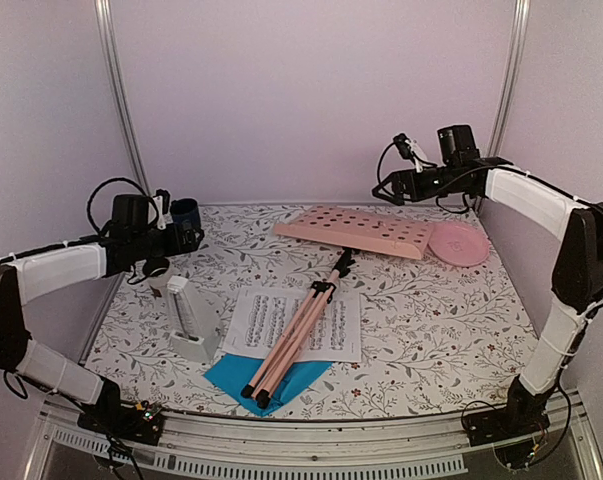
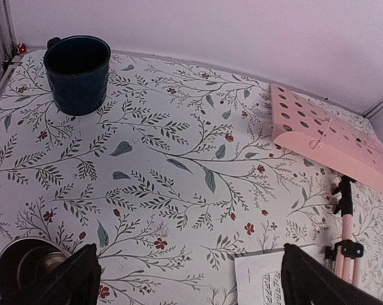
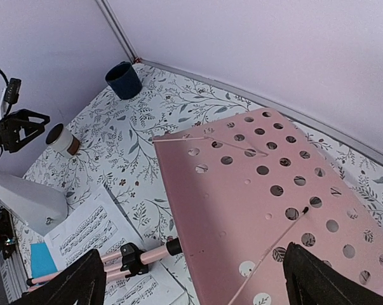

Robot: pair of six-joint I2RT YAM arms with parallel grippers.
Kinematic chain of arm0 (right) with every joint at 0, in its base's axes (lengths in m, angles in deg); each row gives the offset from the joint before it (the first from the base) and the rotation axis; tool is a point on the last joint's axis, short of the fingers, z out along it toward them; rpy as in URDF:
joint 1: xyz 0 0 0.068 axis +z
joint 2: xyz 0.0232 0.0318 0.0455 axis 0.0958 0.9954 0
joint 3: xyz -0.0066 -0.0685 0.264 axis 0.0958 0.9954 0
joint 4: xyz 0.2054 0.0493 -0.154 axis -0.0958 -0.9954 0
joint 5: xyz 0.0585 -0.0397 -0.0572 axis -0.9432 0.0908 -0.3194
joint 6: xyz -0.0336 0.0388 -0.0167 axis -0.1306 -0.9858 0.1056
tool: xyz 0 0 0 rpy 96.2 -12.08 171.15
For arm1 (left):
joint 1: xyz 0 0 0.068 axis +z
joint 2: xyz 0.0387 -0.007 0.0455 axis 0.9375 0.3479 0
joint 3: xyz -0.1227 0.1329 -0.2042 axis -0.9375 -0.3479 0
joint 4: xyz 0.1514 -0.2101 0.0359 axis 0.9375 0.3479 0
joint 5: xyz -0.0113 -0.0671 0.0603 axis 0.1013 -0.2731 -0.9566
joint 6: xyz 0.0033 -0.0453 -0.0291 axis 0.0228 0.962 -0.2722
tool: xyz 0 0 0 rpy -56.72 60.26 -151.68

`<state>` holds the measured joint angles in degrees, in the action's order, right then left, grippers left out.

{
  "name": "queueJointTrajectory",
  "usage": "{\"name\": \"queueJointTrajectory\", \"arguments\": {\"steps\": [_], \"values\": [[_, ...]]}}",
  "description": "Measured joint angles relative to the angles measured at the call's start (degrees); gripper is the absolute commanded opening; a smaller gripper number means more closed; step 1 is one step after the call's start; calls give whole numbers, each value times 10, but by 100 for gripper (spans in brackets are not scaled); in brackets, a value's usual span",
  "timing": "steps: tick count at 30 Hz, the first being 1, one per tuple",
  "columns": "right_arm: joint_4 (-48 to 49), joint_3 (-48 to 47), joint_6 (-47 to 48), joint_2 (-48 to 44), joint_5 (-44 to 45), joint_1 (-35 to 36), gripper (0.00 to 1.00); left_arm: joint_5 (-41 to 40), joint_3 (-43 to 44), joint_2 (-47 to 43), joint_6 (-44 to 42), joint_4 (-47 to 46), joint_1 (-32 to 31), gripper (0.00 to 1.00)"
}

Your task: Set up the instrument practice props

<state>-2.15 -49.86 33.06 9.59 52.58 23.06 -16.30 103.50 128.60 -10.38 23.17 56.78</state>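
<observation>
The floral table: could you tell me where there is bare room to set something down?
Widest bare table: right of the white music sheet, nearer than the round pink plate. Smaller patch: between the dark blue cup and the pink hole-punched tray. Crowded around the white pyramid metronome.

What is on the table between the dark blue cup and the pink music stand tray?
Nothing. The left wrist view shows only bare flowered table between the cup and the tray.

One stand (image 1: 293,338), metronome (image 1: 187,316), plate (image 1: 459,243), blue cup (image 1: 186,212), brown cup (image 3: 63,140); two sheets (image 1: 261,320).
</observation>
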Motion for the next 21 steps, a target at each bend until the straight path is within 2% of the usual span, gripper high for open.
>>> {"name": "queueJointTrajectory", "arguments": {"steps": [8,14,21], "values": [[-151,-175,67,162,3,47,92,13,-26,0,15,-26,-2,99],[-231,-238,107,219,21,77,79,25,-45,0,24,-47,-3,99],[-273,-278,134,254,41,99,68,28,-50,1,25,-59,-3,99]]}}
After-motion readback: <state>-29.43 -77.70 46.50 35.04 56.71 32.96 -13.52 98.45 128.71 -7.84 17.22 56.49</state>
